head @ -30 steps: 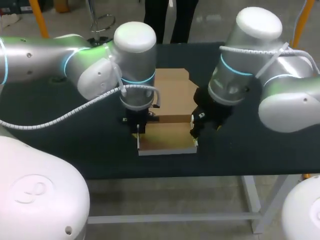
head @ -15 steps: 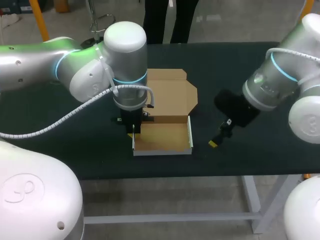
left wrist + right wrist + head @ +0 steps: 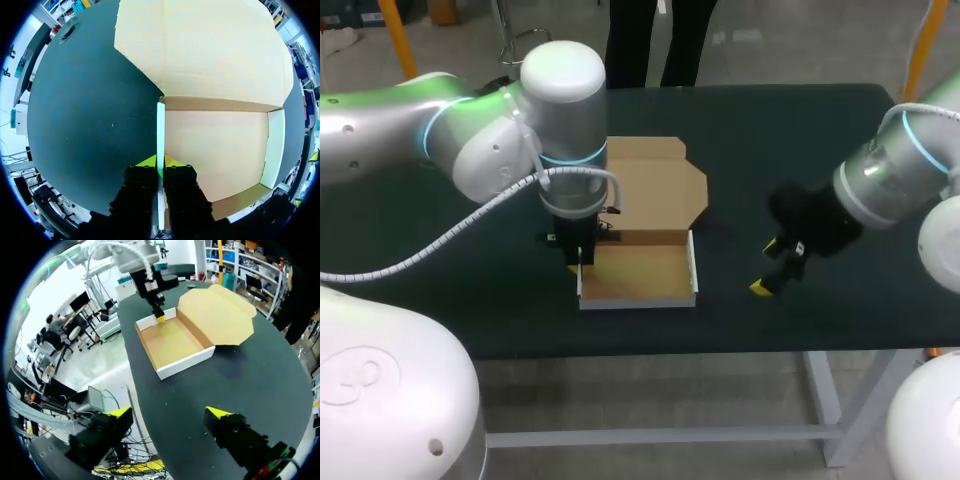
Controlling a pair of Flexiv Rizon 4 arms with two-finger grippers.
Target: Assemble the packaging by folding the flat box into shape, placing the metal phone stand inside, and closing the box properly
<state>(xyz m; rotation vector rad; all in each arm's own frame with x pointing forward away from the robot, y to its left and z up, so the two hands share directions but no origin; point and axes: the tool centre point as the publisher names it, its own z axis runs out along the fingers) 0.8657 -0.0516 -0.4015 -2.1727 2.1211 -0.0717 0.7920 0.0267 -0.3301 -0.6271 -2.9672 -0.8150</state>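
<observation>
Cardboard box [image 3: 638,240], brown inside and white on its outer faces, with its tray [image 3: 172,342] already raised and its lid [image 3: 658,178] lying flat and open beyond the tray. Your left gripper [image 3: 160,162] is pressed together on the thin side wall [image 3: 160,127] nearest it. One finger is inside the tray and one outside, so the tray floor lies just beside the inner finger. Your right gripper [image 3: 167,412] hangs over the bare table [image 3: 790,150] with its fingers spread and nothing between them; the box sits to the left of it. The metal phone stand shows on the table at the upper left of the left wrist view. Judged from its thin walls, the box will be light and will flex or slide under a push. Take it by a wall edge or the lid's free edge, pinching gently to avoid creasing. The stand, being metal, should be stiff, heavier and slippery.
</observation>
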